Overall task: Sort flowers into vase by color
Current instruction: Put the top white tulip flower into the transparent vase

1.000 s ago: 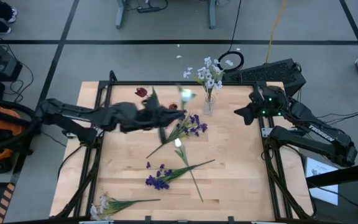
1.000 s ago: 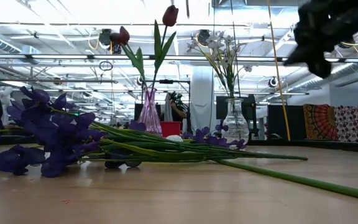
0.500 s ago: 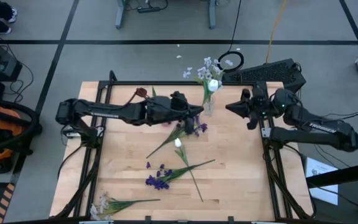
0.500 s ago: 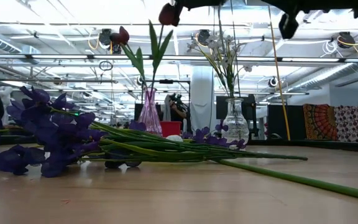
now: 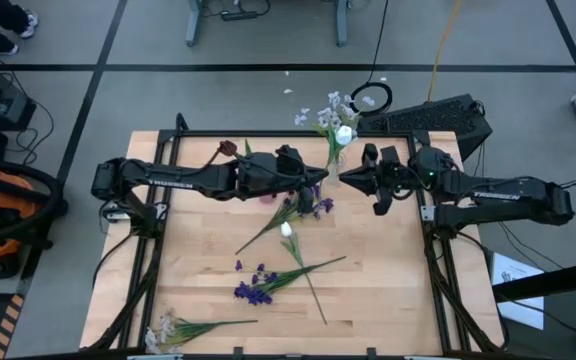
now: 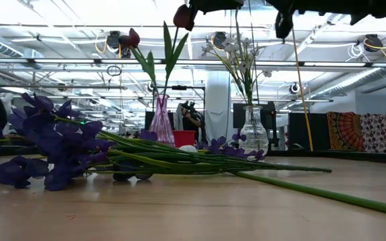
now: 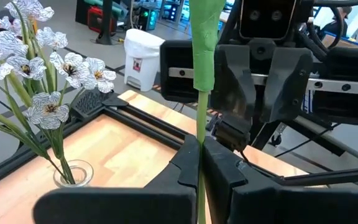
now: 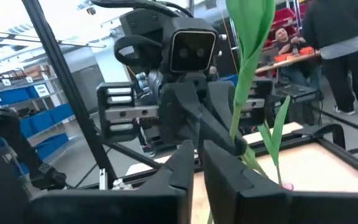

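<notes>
My left gripper (image 5: 318, 180) reaches level across the table's far middle, shut on a white tulip (image 5: 344, 135) whose blossom stands over the clear vase (image 5: 336, 168) of white blossoms (image 7: 39, 81). My right gripper (image 5: 353, 181) faces it from the right, its fingers a narrow gap apart with nothing between them. It stands just short of the green stem (image 8: 238, 118). A pink vase (image 6: 161, 120) holds dark red tulips (image 6: 132, 37). On the table lie purple flowers (image 5: 308, 205), a second white tulip (image 5: 286, 230), more purple flowers (image 5: 253, 290) and a white spray (image 5: 168, 330). My left gripper pinches the white tulip's stem (image 7: 199, 140) between its two fingers, below a leaf. The fingers come level from the table's left and lie across the stem. The stem stands upright and is lifted clear of the table; its lower end is out of view.
Black frame rails (image 5: 433, 250) run along the table's left and right sides and its far edge. A black speaker lies beyond the far right corner. The near right part of the tabletop (image 5: 388, 290) is bare wood. People sit in the room behind (image 8: 328, 37).
My left gripper has carried the white tulip toward the table's right, up to the clear vase, and then kept still. My right gripper has swung toward the table's left and tipped up to level, so that it now faces the left gripper and the stem.
</notes>
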`<act>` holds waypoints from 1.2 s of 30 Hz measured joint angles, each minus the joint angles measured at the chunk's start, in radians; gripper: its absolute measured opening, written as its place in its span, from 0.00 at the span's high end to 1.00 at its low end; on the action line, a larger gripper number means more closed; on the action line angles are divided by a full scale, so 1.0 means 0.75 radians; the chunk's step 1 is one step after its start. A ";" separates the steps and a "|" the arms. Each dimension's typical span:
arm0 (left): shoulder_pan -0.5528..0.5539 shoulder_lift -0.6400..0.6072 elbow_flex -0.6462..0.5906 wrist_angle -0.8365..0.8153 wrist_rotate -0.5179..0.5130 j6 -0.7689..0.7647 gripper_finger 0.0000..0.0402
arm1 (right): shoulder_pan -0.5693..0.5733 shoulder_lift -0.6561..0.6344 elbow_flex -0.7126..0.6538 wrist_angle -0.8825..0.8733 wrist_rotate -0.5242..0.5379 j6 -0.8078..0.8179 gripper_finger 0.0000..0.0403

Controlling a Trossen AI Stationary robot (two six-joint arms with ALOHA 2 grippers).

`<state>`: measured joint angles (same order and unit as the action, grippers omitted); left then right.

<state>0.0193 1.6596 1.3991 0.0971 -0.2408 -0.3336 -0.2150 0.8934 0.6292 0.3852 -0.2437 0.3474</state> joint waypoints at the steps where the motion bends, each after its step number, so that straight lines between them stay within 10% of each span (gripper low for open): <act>1: 0.000 0.000 0.000 0.000 0.006 0.001 0.97 | 0.000 0.016 0.000 0.019 0.016 -0.001 0.90; 15: -0.008 0.000 0.000 -0.018 0.008 0.001 0.97 | 0.000 0.177 0.000 0.303 0.015 -0.026 0.70; 36: -0.009 0.001 0.000 -0.044 0.111 -0.004 0.97 | 0.001 0.207 0.000 0.334 0.044 -0.041 0.86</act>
<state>0.0124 1.6600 1.3991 0.0643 -0.1574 -0.3367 -0.2142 1.0485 0.6292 0.6353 -0.2108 0.3170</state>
